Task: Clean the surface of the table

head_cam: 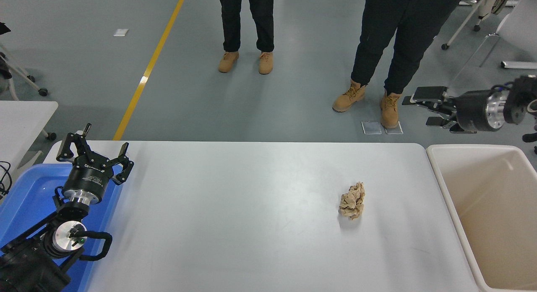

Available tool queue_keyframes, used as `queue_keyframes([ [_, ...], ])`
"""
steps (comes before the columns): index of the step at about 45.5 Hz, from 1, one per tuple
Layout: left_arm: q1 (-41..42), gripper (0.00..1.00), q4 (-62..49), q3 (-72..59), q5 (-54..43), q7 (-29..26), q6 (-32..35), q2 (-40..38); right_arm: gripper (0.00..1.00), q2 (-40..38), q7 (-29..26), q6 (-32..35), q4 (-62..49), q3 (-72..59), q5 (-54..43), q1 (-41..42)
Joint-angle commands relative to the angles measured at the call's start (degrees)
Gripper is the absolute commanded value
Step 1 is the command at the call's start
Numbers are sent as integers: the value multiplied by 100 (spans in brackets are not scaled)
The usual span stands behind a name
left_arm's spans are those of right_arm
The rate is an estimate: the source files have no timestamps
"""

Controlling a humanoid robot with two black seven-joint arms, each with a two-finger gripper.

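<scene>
Table surface (235,208): white, fills centre of view. One item on it: crumpled brown paper ball (352,200), right of centre, loose, touching nothing else.

Beige bin (444,187): butts the table's right edge, looks empty. Blue bin (21,191): at left edge.

R gripper (423,111): in air beyond the far right corner, pointing left, fingers apart, holding nothing; well apart from the ball.

L gripper (93,151): parked over blue bin at lower left, fingers apart, empty.

Two persons' legs, tan boots, on floor past far edge.

Step in hand, prob.: R arm reaches for the ball. Advice: come down from above w/ fingers spread wider than the ball, straddle it, pinch mid-height; paper is light and will skid if nudged sideways. Then lift clear, carry right, drop in beige bin.
</scene>
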Motion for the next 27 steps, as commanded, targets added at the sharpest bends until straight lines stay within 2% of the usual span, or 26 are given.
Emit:
queue_keyframes([
  [1,0,99,0,-8,2,0,0,0,99,799,-2,64,-41,-870,-521,204],
  [16,0,99,0,-8,2,0,0,0,99,1336,-46,-6,-568,-958,-731,-490],
  [27,0,99,0,1,2,0,0,0,99,1599,-90,-392,-832,-1195,-1232,-904],
])
